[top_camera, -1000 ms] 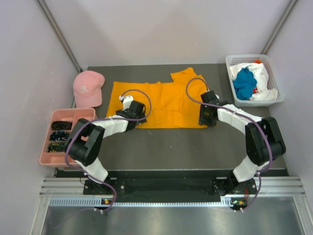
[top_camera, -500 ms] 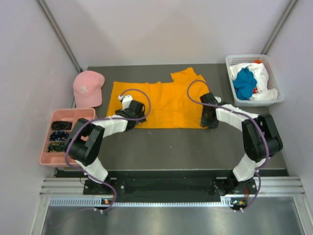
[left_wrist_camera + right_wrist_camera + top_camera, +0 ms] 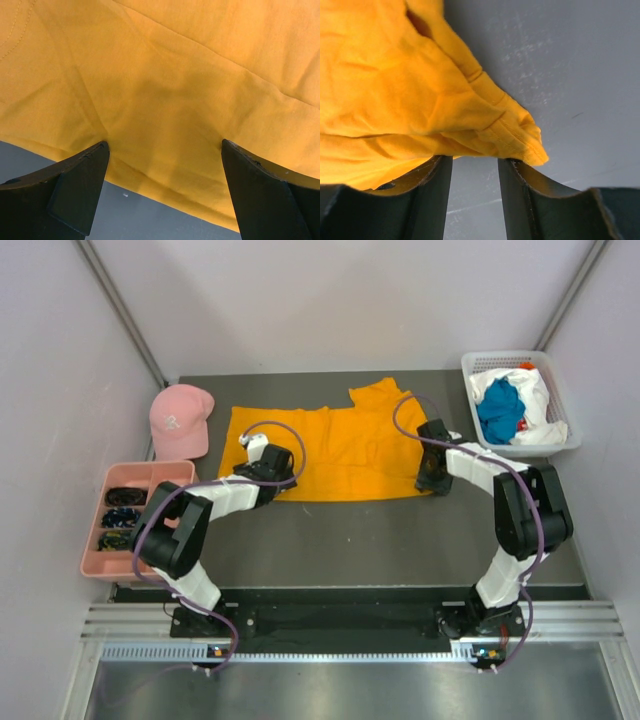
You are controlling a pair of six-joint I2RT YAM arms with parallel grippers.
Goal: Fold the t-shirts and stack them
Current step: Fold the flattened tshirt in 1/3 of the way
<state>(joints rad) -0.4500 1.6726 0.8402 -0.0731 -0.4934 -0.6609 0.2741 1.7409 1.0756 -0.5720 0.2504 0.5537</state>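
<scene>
basket (image 3: 505,357) is holding teal and white t-shirts (image 3: 498,412); left gripper (image 3: 164,144) is gaping over orange t-shirt (image 3: 340,445), right gripper (image 3: 475,159) is standing half-spread at its corner.

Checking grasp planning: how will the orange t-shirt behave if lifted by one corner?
Probably floppy: the orange t-shirt lies creased, its corner bunched near the right gripper, so it should drape and sag. Likely light, being thin cloth. Pushed, it would probably wrinkle rather than slide whole.

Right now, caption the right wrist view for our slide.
Right fingers apart at a bunched corner of the orange-yellow cloth t-shirt on grey table.
</scene>
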